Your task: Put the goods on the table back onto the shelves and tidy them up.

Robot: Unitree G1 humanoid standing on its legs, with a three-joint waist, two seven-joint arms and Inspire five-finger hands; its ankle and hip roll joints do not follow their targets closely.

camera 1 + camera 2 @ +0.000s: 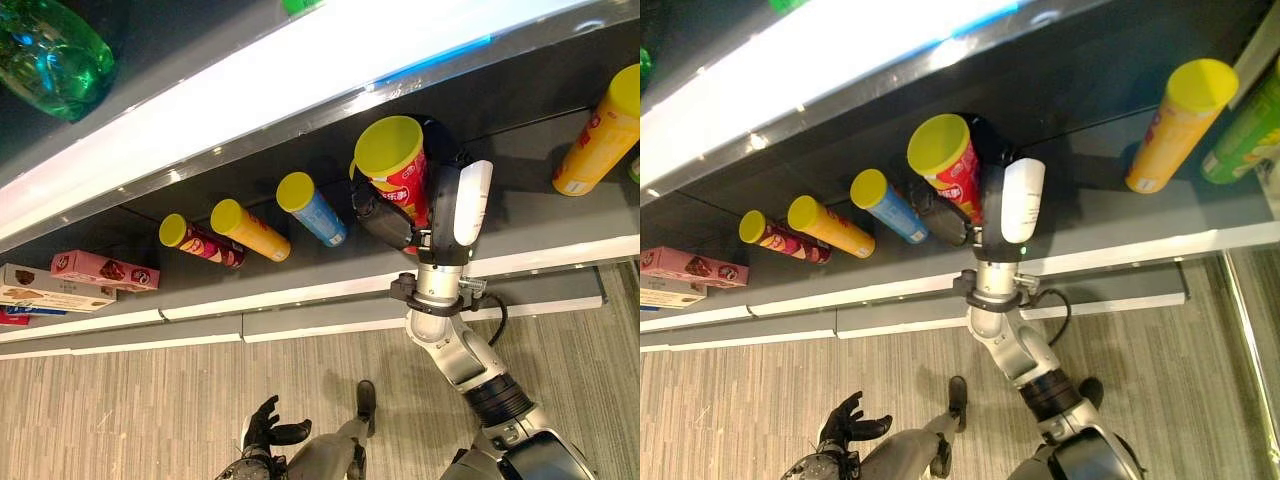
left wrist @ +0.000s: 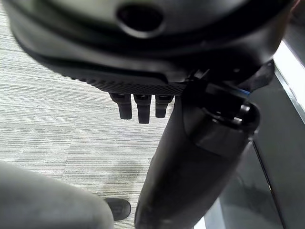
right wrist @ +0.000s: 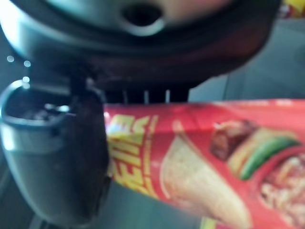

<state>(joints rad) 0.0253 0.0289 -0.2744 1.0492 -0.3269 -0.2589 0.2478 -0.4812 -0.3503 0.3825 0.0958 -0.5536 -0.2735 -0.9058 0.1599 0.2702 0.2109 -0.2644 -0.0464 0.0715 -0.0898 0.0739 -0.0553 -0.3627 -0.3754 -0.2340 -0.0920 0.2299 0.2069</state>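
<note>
Gripped in the right hand (image 1: 445,215): a red cardboard snack tube with a round yellow plastic lid (image 1: 398,168), fingers and thumb curled round its side, held over the dark grey shelf (image 1: 540,215) near its white front edge. Standing along that edge toward the shelf's left end: a blue tube (image 1: 312,208), an orange tube (image 1: 250,229), a dark red tube (image 1: 200,240), then flat pink and white cardboard boxes (image 1: 103,270). Farther right, another orange tube (image 1: 600,130). Down over the striped grey floor (image 1: 120,410), the left hand (image 1: 268,425), fingers loosely spread, holding nothing.
</note>
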